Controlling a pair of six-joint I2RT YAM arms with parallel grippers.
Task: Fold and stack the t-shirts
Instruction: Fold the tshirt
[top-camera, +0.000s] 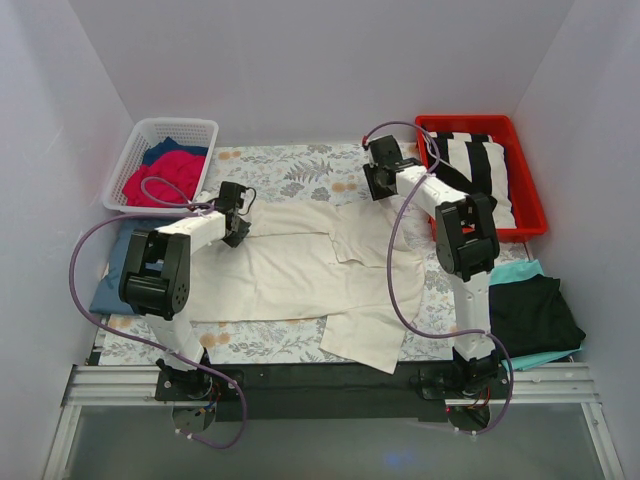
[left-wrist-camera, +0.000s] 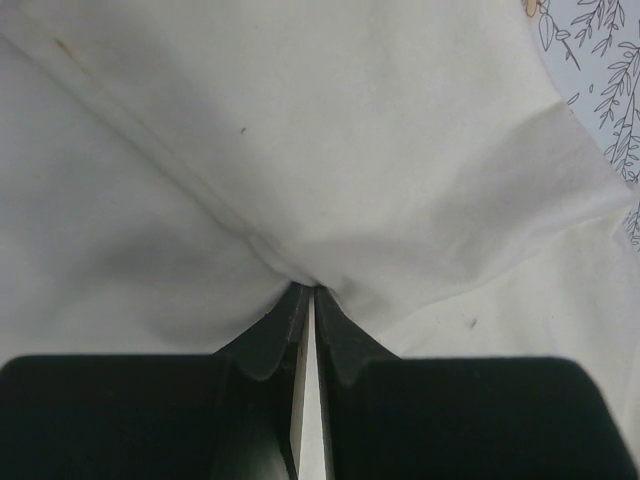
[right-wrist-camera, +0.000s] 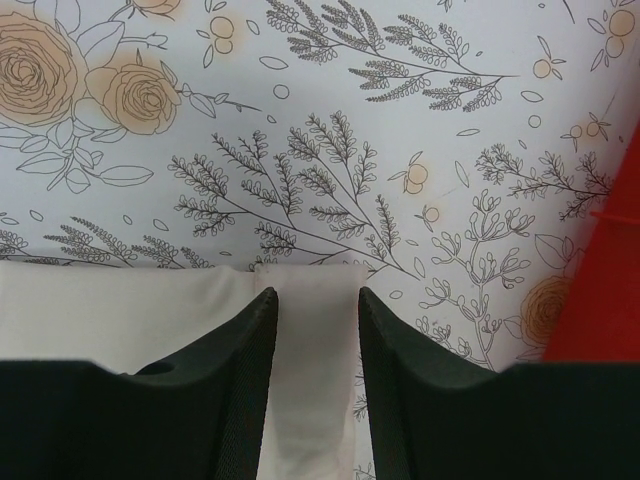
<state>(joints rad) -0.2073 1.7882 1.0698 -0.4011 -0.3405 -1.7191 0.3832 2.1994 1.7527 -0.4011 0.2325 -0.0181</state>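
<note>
A large cream t-shirt (top-camera: 300, 275) lies spread on the floral table covering (top-camera: 290, 165), its far side partly folded over. My left gripper (top-camera: 238, 214) is at the shirt's far left part. In the left wrist view it (left-wrist-camera: 312, 292) is shut on a pinched fold of the cream cloth (left-wrist-camera: 350, 150). My right gripper (top-camera: 378, 182) is at the shirt's far right edge. In the right wrist view it (right-wrist-camera: 317, 300) is open, its jaws standing either side of a narrow corner of the cream cloth (right-wrist-camera: 315, 380) lying flat on the covering.
A white basket (top-camera: 205, 130) at the back left holds red (top-camera: 160, 178) and navy shirts. A red bin (top-camera: 530, 195) at the back right holds striped cloth. Black (top-camera: 535, 310) and teal shirts lie at the right edge, a blue one (top-camera: 110, 285) at the left.
</note>
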